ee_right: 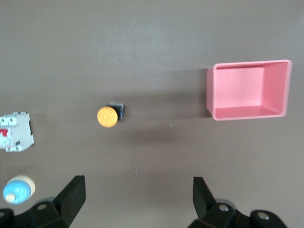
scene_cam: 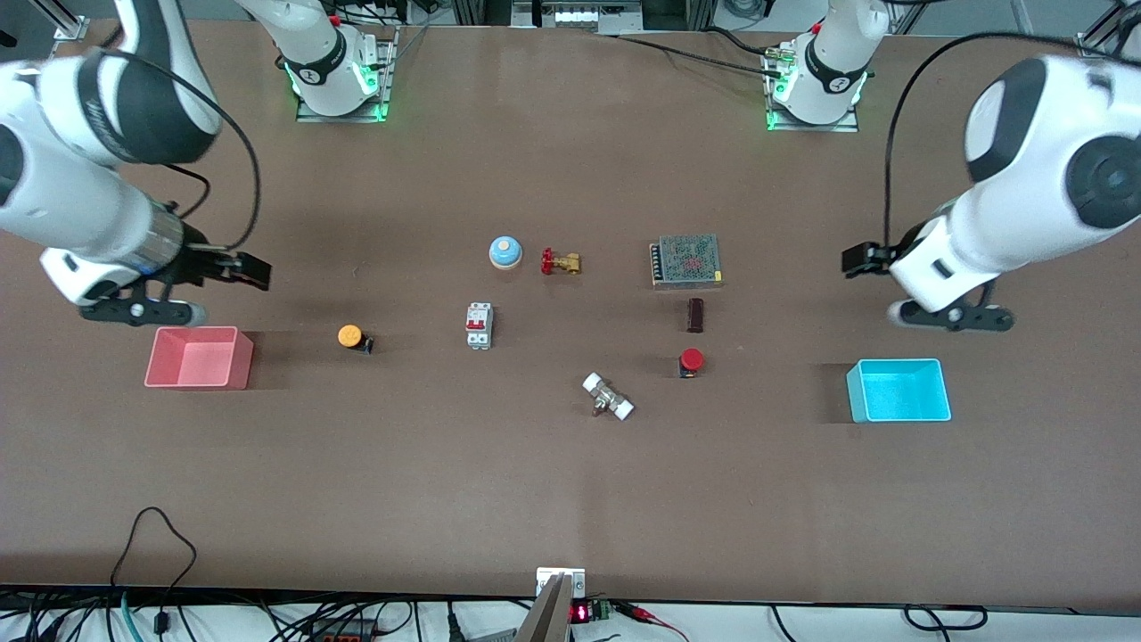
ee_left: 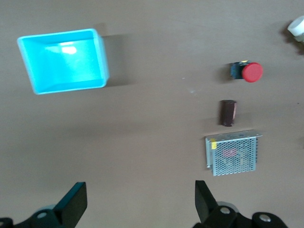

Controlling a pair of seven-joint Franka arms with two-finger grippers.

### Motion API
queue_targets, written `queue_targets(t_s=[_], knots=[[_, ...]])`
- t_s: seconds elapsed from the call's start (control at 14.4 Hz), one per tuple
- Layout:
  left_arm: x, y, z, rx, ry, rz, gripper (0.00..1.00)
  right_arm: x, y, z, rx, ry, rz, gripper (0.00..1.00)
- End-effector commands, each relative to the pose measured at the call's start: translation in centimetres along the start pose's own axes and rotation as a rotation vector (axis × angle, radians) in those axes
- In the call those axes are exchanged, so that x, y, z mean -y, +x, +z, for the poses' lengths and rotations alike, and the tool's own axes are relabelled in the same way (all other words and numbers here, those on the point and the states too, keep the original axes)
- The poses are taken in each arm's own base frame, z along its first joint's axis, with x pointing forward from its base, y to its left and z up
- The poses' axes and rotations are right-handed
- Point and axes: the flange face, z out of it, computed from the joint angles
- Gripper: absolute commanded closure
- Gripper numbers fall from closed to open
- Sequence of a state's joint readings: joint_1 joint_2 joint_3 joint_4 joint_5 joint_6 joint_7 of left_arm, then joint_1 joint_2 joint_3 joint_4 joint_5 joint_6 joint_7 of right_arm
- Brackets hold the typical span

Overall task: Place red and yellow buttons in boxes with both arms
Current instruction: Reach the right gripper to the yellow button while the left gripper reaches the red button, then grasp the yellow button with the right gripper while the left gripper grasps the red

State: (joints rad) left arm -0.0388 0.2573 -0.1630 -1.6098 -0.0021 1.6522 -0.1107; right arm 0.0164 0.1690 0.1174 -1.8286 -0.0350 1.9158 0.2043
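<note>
On the worktop (scene_cam: 570, 499), the yellow button (scene_cam: 351, 336) is lying beside the pink box (scene_cam: 198, 358), at its 3 o'clock, and the red button (scene_cam: 691, 360) near the blue box (scene_cam: 898, 390), at its 9 o'clock. The right pincer (scene_cam: 254, 269) and the left pincer (scene_cam: 857, 259) are hanging wide above bare worktop. Each one, I think, should be centring over its button, then descending straight, closing on the black base.

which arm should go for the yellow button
Right. The yellow button sits toward the right arm's end, beside the pink box, and the open right gripper hangs near it. The left gripper is over the other end.
</note>
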Motion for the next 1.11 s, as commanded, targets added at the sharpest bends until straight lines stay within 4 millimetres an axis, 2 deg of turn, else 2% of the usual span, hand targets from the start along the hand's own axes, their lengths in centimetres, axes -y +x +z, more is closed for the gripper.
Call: queue_targets(t_s=[0.0, 0.21, 0.42, 0.48, 0.55, 0.69, 0.83, 1.04], knots=[[-4.5, 4.9, 1.6, -0.017, -0.022, 0.015, 0.00, 1.6, 0.3, 4.2, -0.008, 0.027, 0.032, 0.00], [-8.6, 8.2, 5.8, -0.102, -0.050, -0.061, 0.00, 3.0, 1.5, 8.3, -0.024, 0.043, 0.027, 0.00], [-13.6, 9.7, 11.9, -0.094, -0.054, -0.134, 0.00, 4.5, 1.7, 11.4, -0.037, 0.054, 0.084, 0.00], [-14.1, 10.2, 13.7, -0.099, -0.049, -0.143, 0.00, 4.8, 1.8, 12.3, -0.033, 0.053, 0.086, 0.00], [-15.5, 10.6, 15.2, -0.130, -0.053, -0.127, 0.00, 4.7, 2.1, 12.9, -0.038, 0.058, 0.096, 0.00], [-16.5, 11.0, 18.4, -0.143, -0.056, -0.116, 0.00, 5.3, 2.1, 14.4, -0.022, 0.056, 0.115, 0.00], [-17.5, 10.9, 20.0, -0.142, -0.054, -0.106, 0.00, 5.6, 2.4, 15.9, -0.031, 0.059, 0.101, 0.00], [-17.3, 10.9, 23.1, -0.133, -0.048, -0.105, 0.00, 6.3, 2.5, 17.7, -0.032, 0.064, 0.087, 0.00]])
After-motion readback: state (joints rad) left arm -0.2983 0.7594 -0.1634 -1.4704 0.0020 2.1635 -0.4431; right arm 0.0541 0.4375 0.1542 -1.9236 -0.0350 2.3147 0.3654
